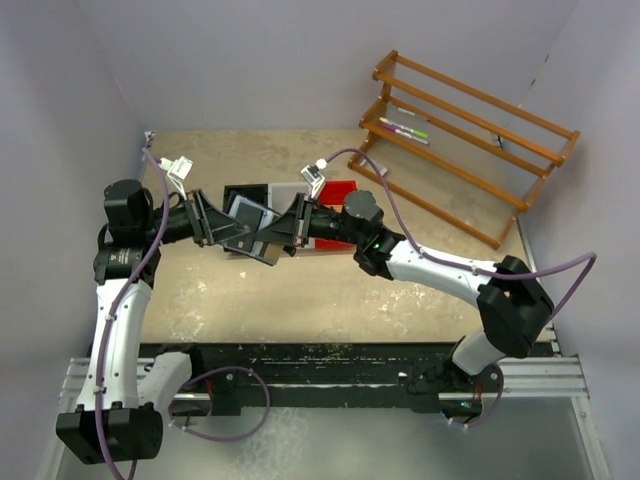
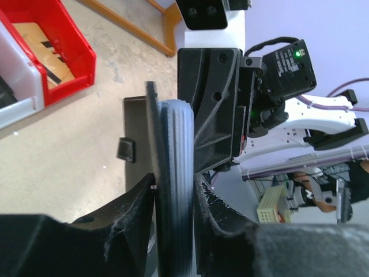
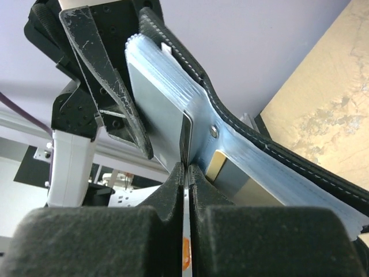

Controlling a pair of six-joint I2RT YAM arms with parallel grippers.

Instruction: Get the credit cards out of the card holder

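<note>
The black card holder [image 1: 256,247] hangs open in the air between my two grippers, over the trays. My left gripper [image 1: 222,225] holds its left half. In the left wrist view its fingers [image 2: 176,186] clamp the black cover [image 2: 138,133] and the ribbed grey-blue stack [image 2: 176,150]. My right gripper [image 1: 281,232] meets it from the right. In the right wrist view the holder's stitched cover [image 3: 190,66] spreads open, showing the grey-blue credit cards [image 3: 157,101]. The right gripper [image 3: 185,168] is shut on one thin card edge.
Joined black, white and red trays [image 1: 343,190] lie under the holder, and the red one [image 2: 57,52] shows in the left wrist view. A wooden rack [image 1: 470,140] with pens stands at the back right. Purple walls close the table's sides.
</note>
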